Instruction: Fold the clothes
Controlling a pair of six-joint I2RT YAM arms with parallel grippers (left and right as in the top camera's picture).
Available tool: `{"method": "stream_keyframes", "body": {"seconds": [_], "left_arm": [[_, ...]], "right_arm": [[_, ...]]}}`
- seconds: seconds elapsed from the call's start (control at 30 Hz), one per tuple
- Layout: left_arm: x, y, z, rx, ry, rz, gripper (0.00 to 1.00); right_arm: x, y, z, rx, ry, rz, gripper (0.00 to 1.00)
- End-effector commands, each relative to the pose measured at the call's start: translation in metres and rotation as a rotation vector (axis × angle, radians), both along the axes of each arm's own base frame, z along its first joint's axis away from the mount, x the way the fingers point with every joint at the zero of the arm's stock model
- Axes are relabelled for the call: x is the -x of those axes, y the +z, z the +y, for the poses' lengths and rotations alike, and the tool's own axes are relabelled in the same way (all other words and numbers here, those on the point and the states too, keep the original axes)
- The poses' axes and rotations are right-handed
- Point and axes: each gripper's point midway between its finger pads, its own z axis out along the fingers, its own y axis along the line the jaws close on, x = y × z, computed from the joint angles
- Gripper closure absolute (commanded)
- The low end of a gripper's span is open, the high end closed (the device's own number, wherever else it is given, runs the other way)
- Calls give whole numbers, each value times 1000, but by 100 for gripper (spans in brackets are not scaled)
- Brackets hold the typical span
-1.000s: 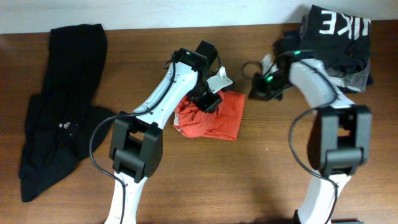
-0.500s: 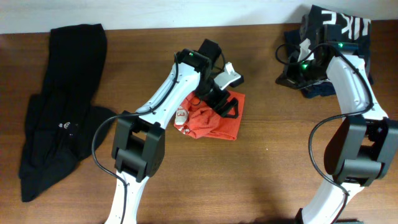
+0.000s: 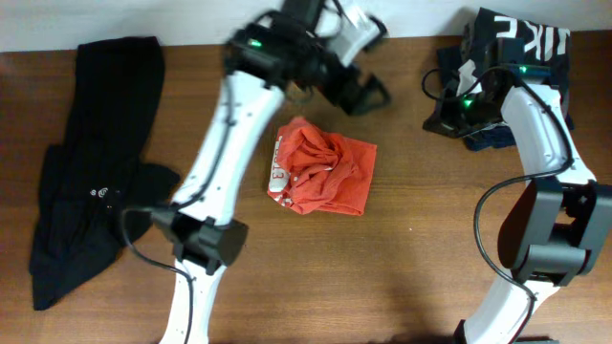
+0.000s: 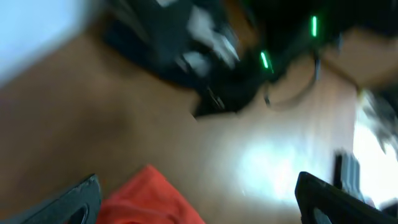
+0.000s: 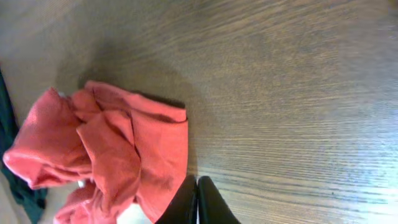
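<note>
While the left gripper (image 3: 368,93) is hanging over the far side of the table (image 3: 421,268) with its jaws spread wide and holding nothing, the red-orange T-shirt (image 3: 323,179) is lying crumpled near the table's middle. Its bundle is running slightly longer from left to right, with white print showing at its left edge; collar and hem cannot be told apart. Bare wood is surrounding it on every side, widest toward the near edge. A long black garment (image 3: 91,172) is sprawling well apart at the left, and a folded stack (image 3: 516,43) is sitting at the far right corner. The right gripper (image 5: 198,200) is hovering beside that stack, fingers pressed together, gripping nothing.
</note>
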Motion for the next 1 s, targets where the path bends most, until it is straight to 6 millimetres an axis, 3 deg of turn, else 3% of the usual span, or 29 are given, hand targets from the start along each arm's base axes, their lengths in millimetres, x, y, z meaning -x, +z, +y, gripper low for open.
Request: {"method": "stream_keyframes", "body": {"seconds": [0.0, 0.13, 0.23, 0.3, 0.4, 0.5, 0.67, 0.77, 0.87, 0.97], "left_arm": [[-38, 39, 63, 49, 252, -15, 1], [-62, 52, 129, 59, 396, -31, 1], [-73, 38, 176, 3, 513, 9, 1], [-79, 21, 215, -78, 625, 46, 1], [-80, 6, 251, -169, 729, 75, 1], [-78, -2, 270, -235, 764, 75, 1], [-79, -4, 276, -271, 769, 56, 1], [-78, -4, 277, -283, 758, 46, 1], [-78, -5, 277, -285, 757, 50, 1], [-77, -5, 277, -285, 757, 52, 1]], "right_arm": [[2, 11, 32, 2, 135, -55, 88], [9, 6, 78, 64, 268, -73, 73], [11, 0, 108, 173, 329, -91, 58], [11, -1, 130, 241, 351, -118, 55], [11, 2, 170, 287, 427, -202, 50], [7, 7, 202, 352, 470, -301, 38], [-9, 13, 224, 459, 477, -435, 28], [-17, 1, 232, 461, 496, -457, 28], [-22, -12, 226, 470, 487, -432, 28], [-25, -18, 218, 476, 478, -410, 39]]}}
